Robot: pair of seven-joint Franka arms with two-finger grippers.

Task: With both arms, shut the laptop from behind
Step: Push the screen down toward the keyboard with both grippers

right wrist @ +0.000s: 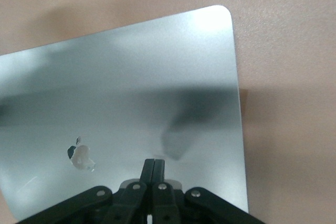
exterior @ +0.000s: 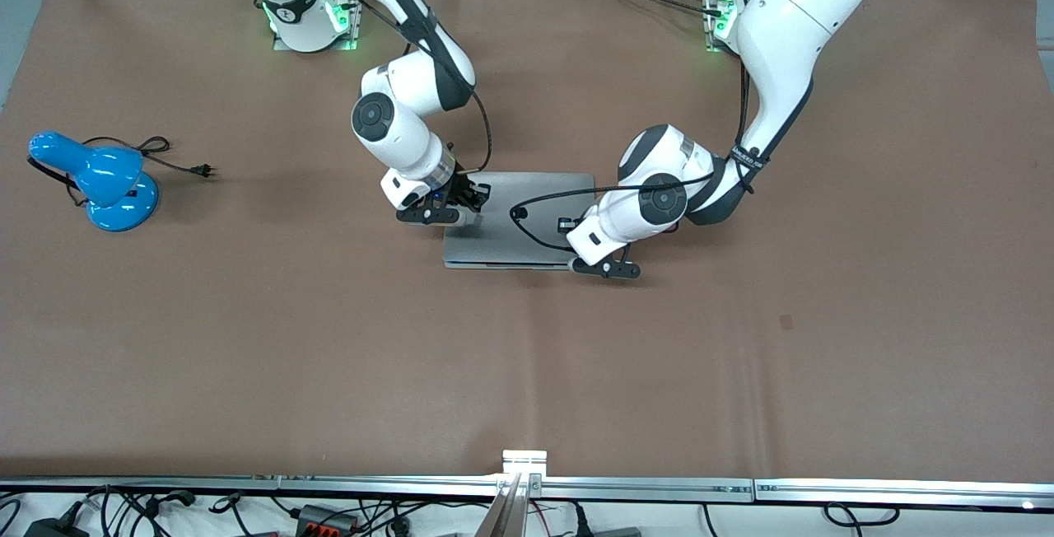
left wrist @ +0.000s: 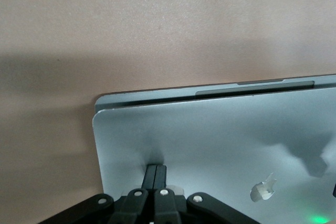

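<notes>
**2 claws pressed on a nearly shut laptop lid**

We see the brown worktop spread wide, with both arms reaching in from their bases. At its middle lies the laptop — silver-grey, its lid lowered almost flat, a thin gap showing above the base along the front edge in the left wrist view. We find the left claw clenched, its 2 fingers pressed together with their tips on the lid near the corner at the left arm's end. The right claw is likewise clenched, tips touching the lid beside the apple logo. Well apart, toward the right arm's end, a blue desk lamp sits — its black cord trailing beside it.
</notes>
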